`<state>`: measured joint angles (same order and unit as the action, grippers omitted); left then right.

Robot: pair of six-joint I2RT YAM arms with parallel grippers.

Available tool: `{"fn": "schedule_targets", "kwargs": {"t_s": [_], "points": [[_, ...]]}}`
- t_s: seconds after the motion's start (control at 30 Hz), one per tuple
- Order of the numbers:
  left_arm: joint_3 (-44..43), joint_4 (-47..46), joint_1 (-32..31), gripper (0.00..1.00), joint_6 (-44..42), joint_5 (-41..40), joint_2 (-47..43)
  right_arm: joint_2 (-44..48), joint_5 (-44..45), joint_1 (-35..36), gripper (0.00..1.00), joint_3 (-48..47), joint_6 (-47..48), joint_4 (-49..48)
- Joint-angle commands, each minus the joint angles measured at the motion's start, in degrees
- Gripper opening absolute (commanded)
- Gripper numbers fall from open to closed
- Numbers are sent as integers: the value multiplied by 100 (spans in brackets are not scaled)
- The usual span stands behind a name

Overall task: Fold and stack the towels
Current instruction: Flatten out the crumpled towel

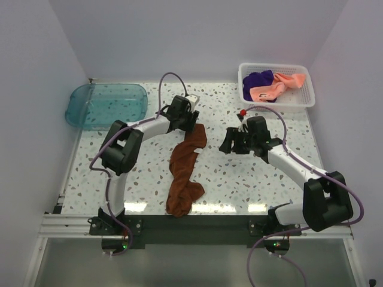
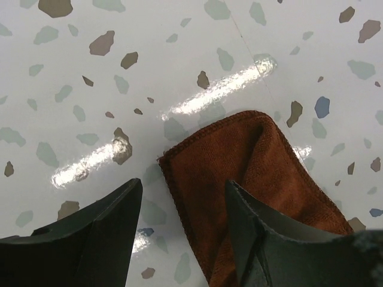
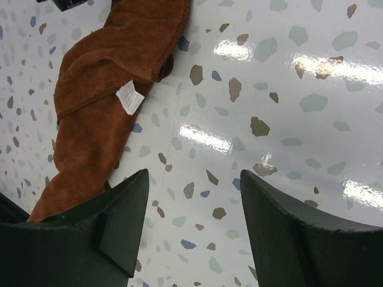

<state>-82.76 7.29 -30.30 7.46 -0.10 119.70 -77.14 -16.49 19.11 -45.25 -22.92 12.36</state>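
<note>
The rust brown towel [image 1: 184, 173] lies in a long crumpled strip. Just right of its far half is the right gripper [image 3: 194, 179], jaws apart (nothing between them). The left gripper [image 2: 182, 191] stands open over its far corner. Well beyond and to the right, the salmon pink towel [image 1: 276, 87] and the deep purple towel [image 1: 258, 80] sit bunched in the white mesh basket [image 1: 306, 101].

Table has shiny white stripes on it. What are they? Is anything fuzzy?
Left wrist: the stripes are reflected light on the glossy table, beside the brown towel; one finger blurs at its near corner. Right wrist: the same glare, and the towel's tag is sharp. Top: glare along the table's near edge, no blur.
</note>
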Motion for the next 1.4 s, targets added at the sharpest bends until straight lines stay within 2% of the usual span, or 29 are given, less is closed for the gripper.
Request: {"fn": "schedule_targets", "kwargs": {"t_s": [0.0, 0.4, 0.53, 0.63, 0.73, 0.77, 0.83, 1.07, 1.37], "points": [[-381, -316, 103, 62, -166, 282, 149, 173, -223, 22, 66, 34, 130, -225], [-390, -562, 218, 64, -114, 844, 554, -99, -258, 189, 67, -54, 112, -410], [-372, -606, 218, 60, -79, 889, 651, -335, -179, 347, 67, -97, 86, -533], [-320, -615, 218, 49, -78, 994, 721, -477, -135, 453, 66, -124, -11, -734], [-145, -641, 209, 27, -70, 1021, 651, -714, -126, 541, 67, -168, -134, -1051], [-92, -632, 209, 13, -87, 1003, 538, -880, -135, 567, 67, -177, -212, -1208], [31, -798, 209, 1, -122, 924, 406, -1047, -144, 585, 69, -220, -327, -1463], [313, -843, 209, 0, -184, 713, -306, -1882, -258, 585, 73, -352, -652, -2684], [357, -738, 209, 0, -307, 564, -606, -2814, -776, 593, 70, -625, -741, -3731]]}}
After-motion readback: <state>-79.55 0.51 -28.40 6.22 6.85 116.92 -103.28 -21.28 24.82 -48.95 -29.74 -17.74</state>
